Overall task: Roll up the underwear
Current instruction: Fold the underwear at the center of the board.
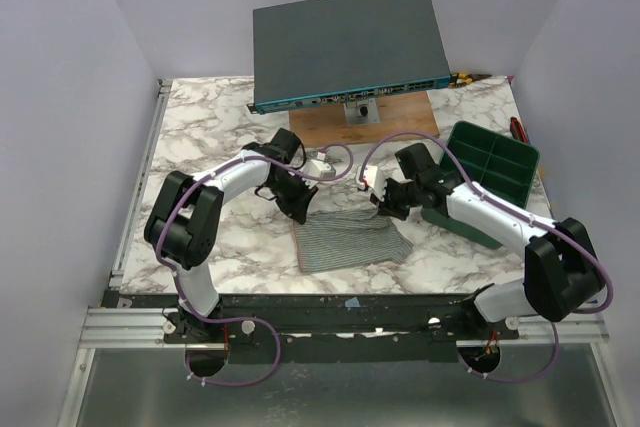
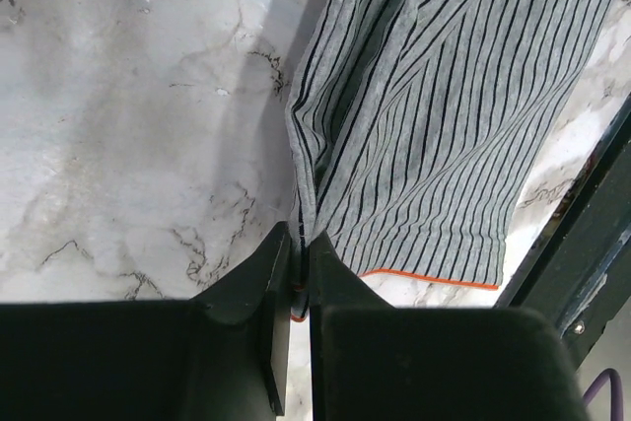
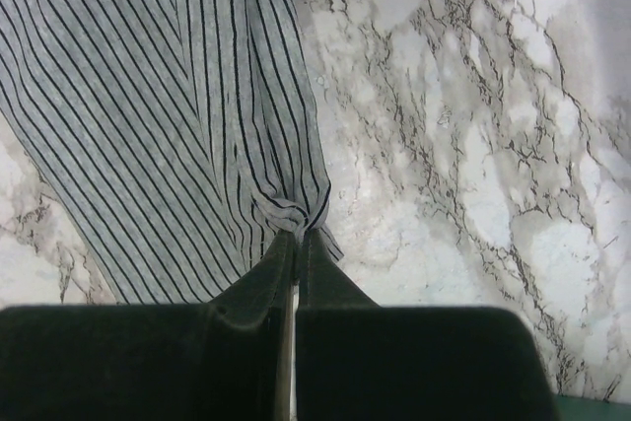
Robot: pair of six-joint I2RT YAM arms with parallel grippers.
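Note:
The underwear is grey with thin black stripes and an orange hem, and lies on the marble table just in front of both arms. My left gripper is shut on its far left corner; the left wrist view shows the cloth pinched between the black fingers. My right gripper is shut on the far right corner; the right wrist view shows the fabric bunched at the fingertips. The far edge is lifted slightly off the table.
A dark flat box rests on a wooden board at the back. A green compartment tray stands at the right, close to my right arm. The black front rail shows in the left wrist view.

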